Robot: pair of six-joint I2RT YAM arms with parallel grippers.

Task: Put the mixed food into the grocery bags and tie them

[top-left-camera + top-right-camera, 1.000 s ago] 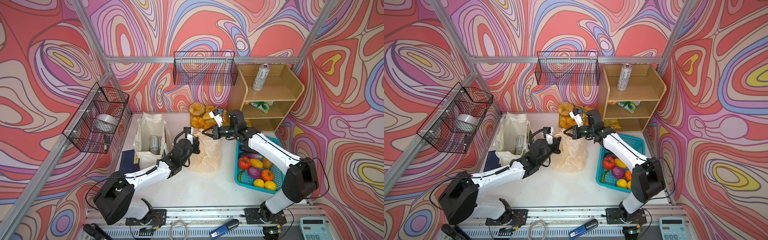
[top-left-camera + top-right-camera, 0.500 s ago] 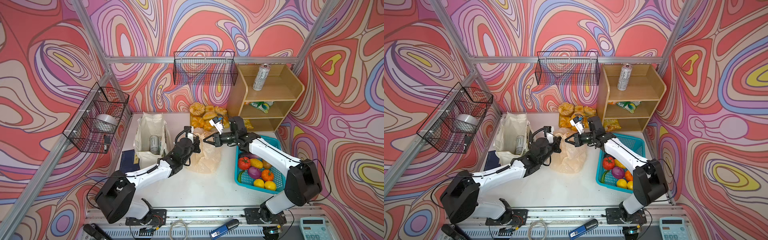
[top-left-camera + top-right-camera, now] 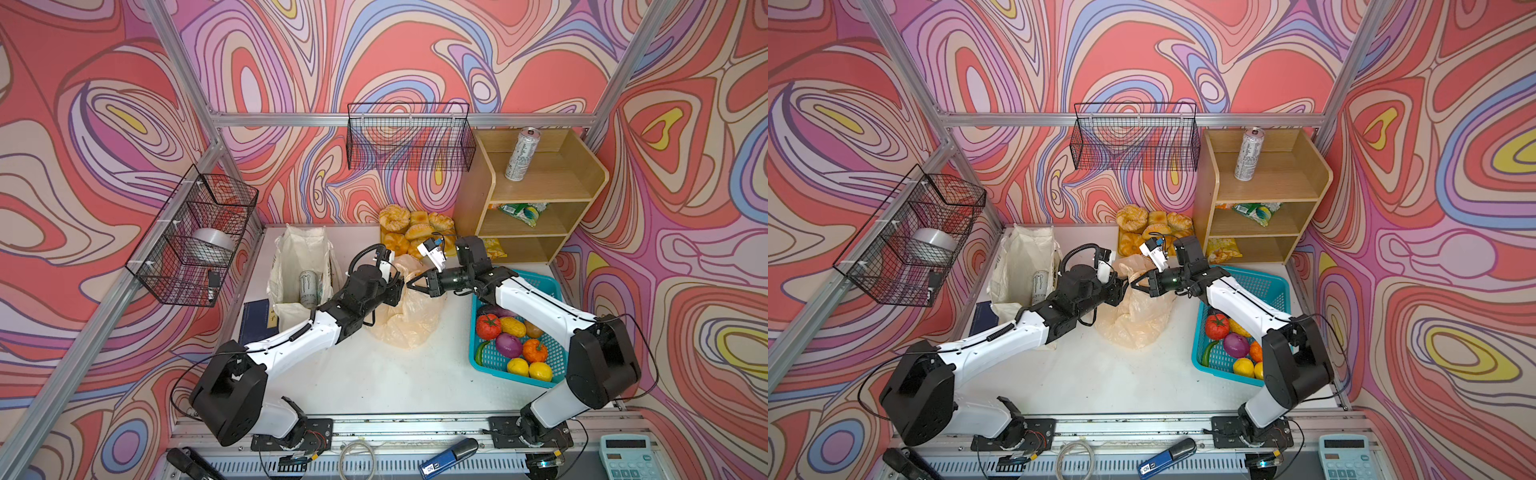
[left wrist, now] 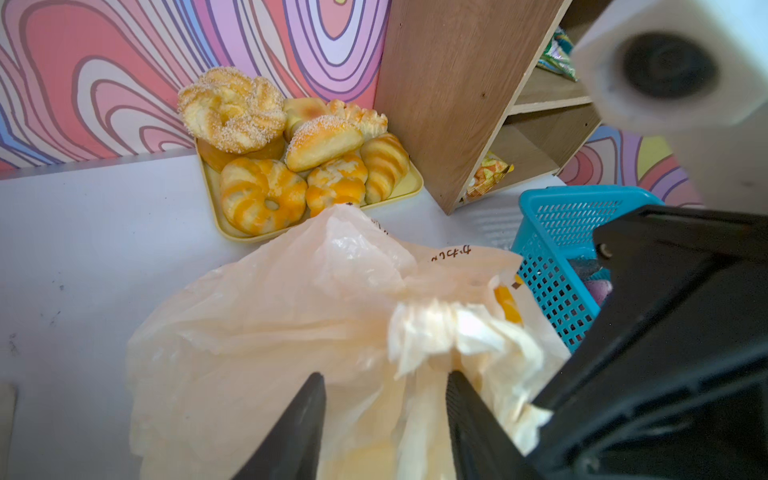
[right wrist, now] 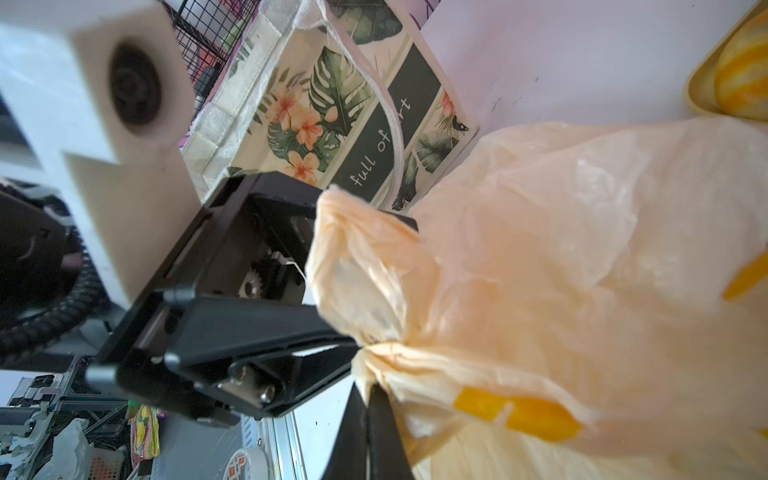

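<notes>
The cream plastic bag (image 3: 409, 320) (image 3: 1133, 320) stands mid-table, its top gathered into a twisted knot (image 4: 440, 328). My right gripper (image 3: 412, 286) (image 5: 368, 386) is shut on a bag handle beside that knot. My left gripper (image 3: 398, 287) (image 4: 384, 376) is open, with bag plastic loose between its fingers. The cloth tote (image 3: 291, 266) (image 5: 332, 104) stands left with a white drink can (image 3: 309, 286) inside. Another can (image 3: 521, 156) and a snack packet (image 3: 521, 212) sit on the shelf. Lemons (image 3: 530, 369) and a cucumber (image 3: 480, 352) lie in the teal basket.
The teal basket (image 3: 540, 280) sits under my right arm, holding other produce. A tray of bread rolls (image 3: 411, 226) stands behind the bag, next to the wooden shelf (image 3: 540, 191). Wire baskets (image 3: 195, 232) hang on the left and back walls.
My left gripper has opened and let go of the bag's top. The right gripper, still shut on the plastic, has moved forward and down toward the left gripper.
</notes>
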